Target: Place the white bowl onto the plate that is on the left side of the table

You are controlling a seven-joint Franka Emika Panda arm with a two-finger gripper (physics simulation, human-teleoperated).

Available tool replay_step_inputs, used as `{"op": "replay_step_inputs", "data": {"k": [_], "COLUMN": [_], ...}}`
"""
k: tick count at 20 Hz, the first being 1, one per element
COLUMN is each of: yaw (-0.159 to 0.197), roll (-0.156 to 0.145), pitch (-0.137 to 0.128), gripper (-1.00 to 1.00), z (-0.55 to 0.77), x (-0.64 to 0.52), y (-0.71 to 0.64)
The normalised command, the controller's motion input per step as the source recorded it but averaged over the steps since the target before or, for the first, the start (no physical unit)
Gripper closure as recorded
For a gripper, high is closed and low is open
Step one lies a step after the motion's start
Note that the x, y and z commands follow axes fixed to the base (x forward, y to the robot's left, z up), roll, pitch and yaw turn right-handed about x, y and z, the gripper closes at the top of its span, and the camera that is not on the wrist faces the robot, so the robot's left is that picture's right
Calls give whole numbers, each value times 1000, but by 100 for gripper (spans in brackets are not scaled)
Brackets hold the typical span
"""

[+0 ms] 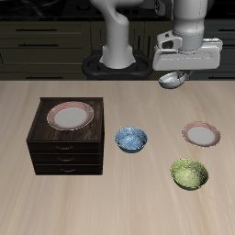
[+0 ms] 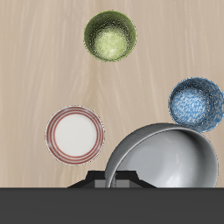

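My gripper is shut on the rim of the white bowl, a small glossy grey-white bowl held tilted in the air above the table's back part. In the wrist view the white bowl looms large right at the gripper, whose fingertips are mostly hidden. The plate, pink-rimmed with a pale centre, lies flat on the table nearer the front edge than the gripper and well below it. The wrist view shows the same plate bare, beside the held bowl.
A second pink-rimmed plate lies on top of a dark wooden drawer cabinet. A blue patterned bowl stands mid-table, and a green bowl sits near the front edge, close to the plate.
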Motion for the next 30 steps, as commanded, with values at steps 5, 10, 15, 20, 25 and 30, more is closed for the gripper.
{"op": "replay_step_inputs", "data": {"k": [5, 10, 15, 20, 25, 30], "yaw": [-1, 17, 28, 10, 26, 16], "roll": [56, 43, 42, 9, -28, -4], "pitch": [57, 8, 8, 16, 11, -2], "gripper": [100, 100, 100, 100, 100, 100], "z": [-157, -32, -78, -133, -259, -263], "x": [27, -72, -54, -8, 102, -124], "y": [501, 335, 344, 131, 67, 80]}}
